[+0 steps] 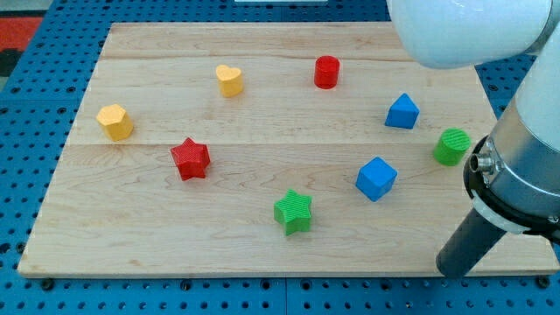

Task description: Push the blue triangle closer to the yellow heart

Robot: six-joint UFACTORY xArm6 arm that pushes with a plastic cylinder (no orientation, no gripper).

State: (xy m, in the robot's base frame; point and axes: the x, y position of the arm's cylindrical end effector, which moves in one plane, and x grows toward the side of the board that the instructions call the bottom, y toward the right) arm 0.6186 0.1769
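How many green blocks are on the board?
2. A green star sits near the view's bottom, middle. A green cylinder sits at the view's right edge, beside the arm. The arm covers that corner, so another could be hidden.

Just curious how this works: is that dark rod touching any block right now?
No. My tip sits near the board's bottom right edge, apart from every block; the nearest, the blue cube, lies up-left across bare wood.
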